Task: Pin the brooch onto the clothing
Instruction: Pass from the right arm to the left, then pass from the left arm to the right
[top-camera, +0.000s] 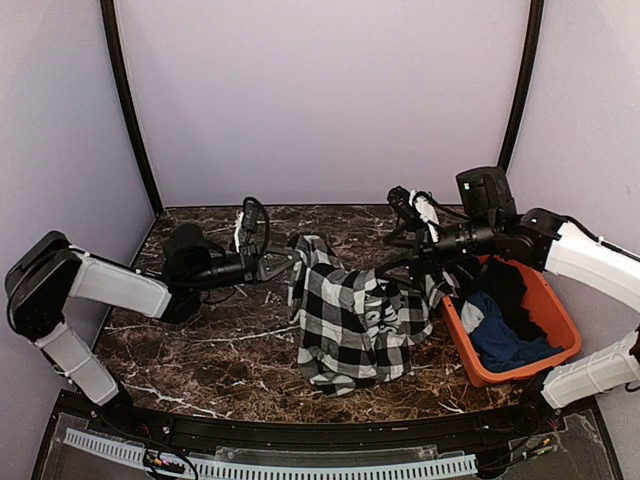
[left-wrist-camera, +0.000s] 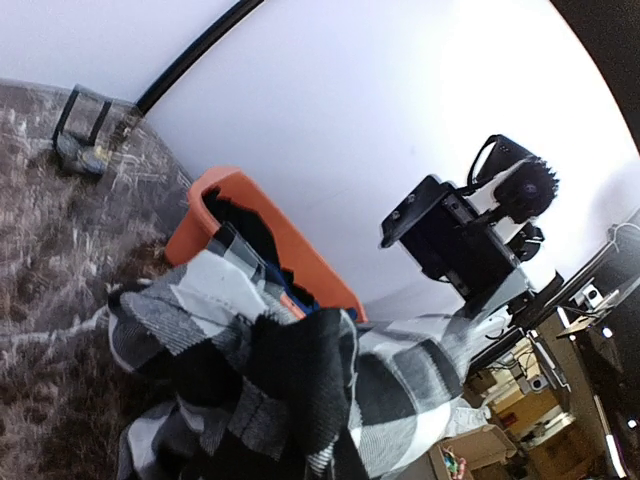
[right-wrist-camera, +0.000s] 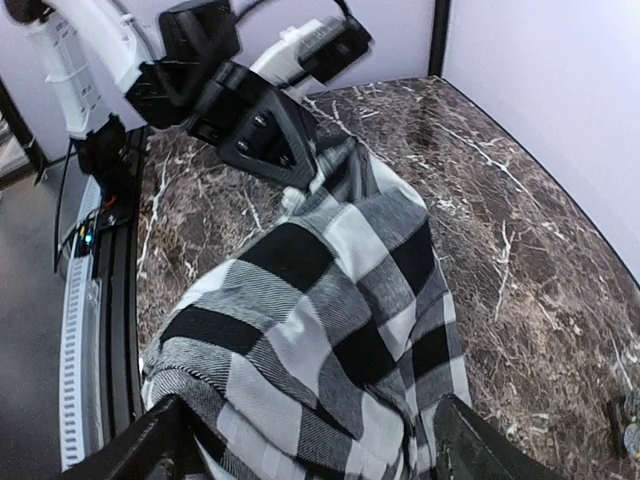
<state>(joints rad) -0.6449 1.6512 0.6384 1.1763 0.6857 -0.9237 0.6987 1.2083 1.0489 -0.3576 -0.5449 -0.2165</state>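
The clothing (top-camera: 350, 320), a black-and-white checked shirt, hangs bunched between both arms and trails onto the marble table. My left gripper (top-camera: 290, 258) is shut on its upper left edge. In the left wrist view the cloth (left-wrist-camera: 300, 380) fills the lower frame and hides the fingers. My right gripper (top-camera: 425, 268) is at the shirt's right side. In the right wrist view its fingers (right-wrist-camera: 170, 440) stand wide apart, open, with the checked cloth (right-wrist-camera: 320, 300) draped between them. The left gripper's black body (right-wrist-camera: 250, 125) shows beyond the cloth. The brooch is out of view.
An orange basket (top-camera: 470, 365) stands at the right, holding a dark blue garment (top-camera: 500, 335) and a black one (top-camera: 510, 290); its rim (left-wrist-camera: 300, 250) lies just behind the shirt. A small black fixture (left-wrist-camera: 80, 130) sits near the back wall.
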